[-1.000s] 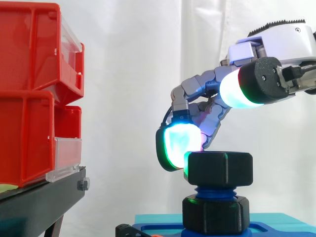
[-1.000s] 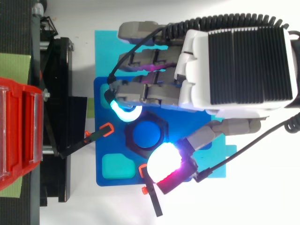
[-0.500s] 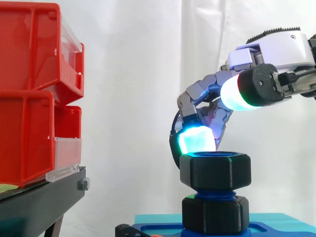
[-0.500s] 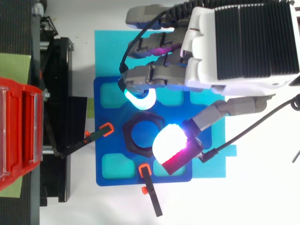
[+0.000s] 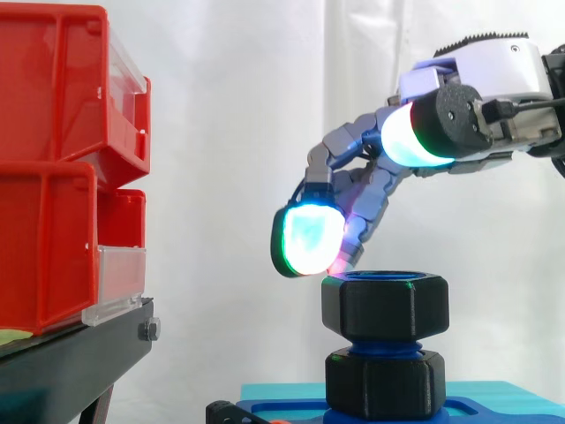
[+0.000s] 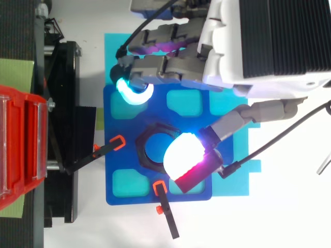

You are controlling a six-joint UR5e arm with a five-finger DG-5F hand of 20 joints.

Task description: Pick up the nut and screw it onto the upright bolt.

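Observation:
A black hexagonal nut [image 5: 384, 305] sits level on the top of the upright blue bolt [image 5: 381, 345], whose blue end shows through the nut's hole [image 6: 153, 151]. Below it a second black hex collar [image 5: 384, 384] rests on the blue base plate [image 6: 124, 155]. My hand [image 5: 494, 75] hovers above and to the right of the nut, open and holding nothing. One cyan-green fingertip pad [image 5: 305, 240] hangs just left of and above the nut's top edge, apart from it. The thumb's white pad [image 6: 182, 157] is high over the nut's right rim.
Red bins [image 5: 53, 168] are stacked on a black stand [image 5: 71, 362] at the left. Two black clamps with orange tips [image 6: 116, 143] [image 6: 163, 206] hold the base plate, which lies on a cyan mat [image 6: 235, 181].
The fingers have let go of the nut and lifted off it. The fingertip pad swung out to the left and the thumb rose. The nut stays on the bolt.

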